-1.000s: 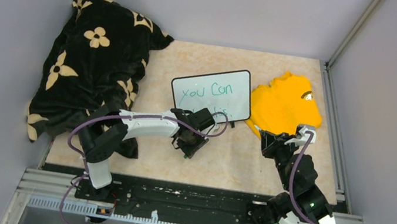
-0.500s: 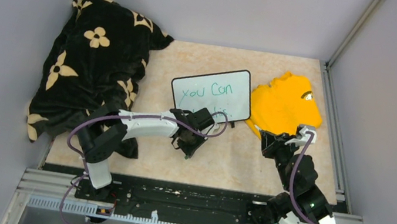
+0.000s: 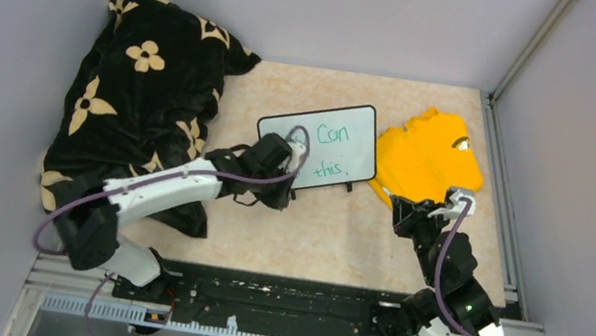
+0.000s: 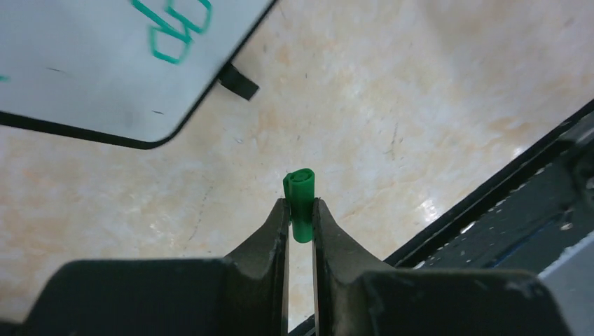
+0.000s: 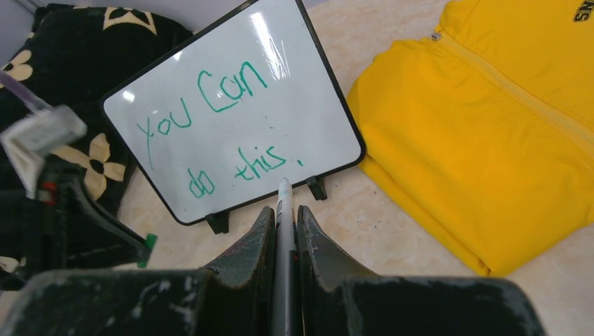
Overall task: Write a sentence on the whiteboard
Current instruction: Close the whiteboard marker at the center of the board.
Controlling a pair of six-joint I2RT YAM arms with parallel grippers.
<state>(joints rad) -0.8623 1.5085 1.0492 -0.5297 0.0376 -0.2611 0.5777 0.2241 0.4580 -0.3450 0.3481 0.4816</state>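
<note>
Lighting's coming in soft n even from overhead, everything's looking bright. Top cam is showing only faint shadows on the tabletop (image 3: pixel 356 230), and the black flower-print blanket (image 3: pixel 135 99) is eating most of its fold detail. Right wrist cam: whiteboard (image 5: pixel 231 119) is catching a white glare streak near its top edge, yellow jacket (image 5: pixel 490 140) is reading super saturated, and the left arm (image 5: pixel 42 133) at the frame's left is smearing w/ motion blur. Left wrist cam: tabletop is throwing a small shiny hotspot by the black rail (image 4: pixel 504 210). Both wrist cams' own fingers (image 4: pixel 270 241) are sitting soft, out of focus, up close.
</note>
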